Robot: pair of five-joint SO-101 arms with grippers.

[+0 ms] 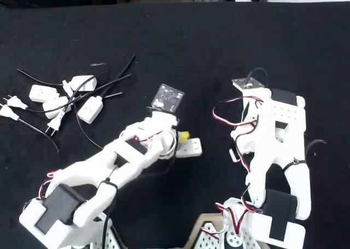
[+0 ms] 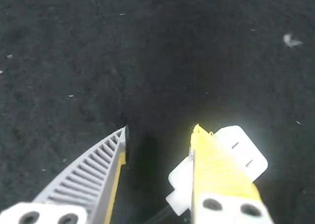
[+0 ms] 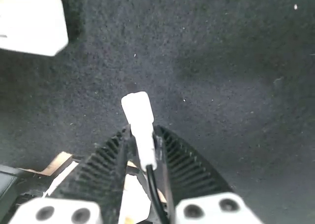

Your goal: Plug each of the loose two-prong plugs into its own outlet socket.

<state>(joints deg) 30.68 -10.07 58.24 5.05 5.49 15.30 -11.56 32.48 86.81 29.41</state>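
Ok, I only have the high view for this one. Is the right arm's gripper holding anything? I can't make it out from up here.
Observer: Yes. In its own wrist view the right gripper is shut on a white plug, and the plug's black cord runs back out of the grip.
Operator: And the left one, is it gripping anything?
Observer: No. The left gripper is open and holds nothing. The outlet socket shows on both sides of the yellow finger, partly under it.
Operator: Which way does that socket face?
Observer: Upward. Two slits show on its top face.
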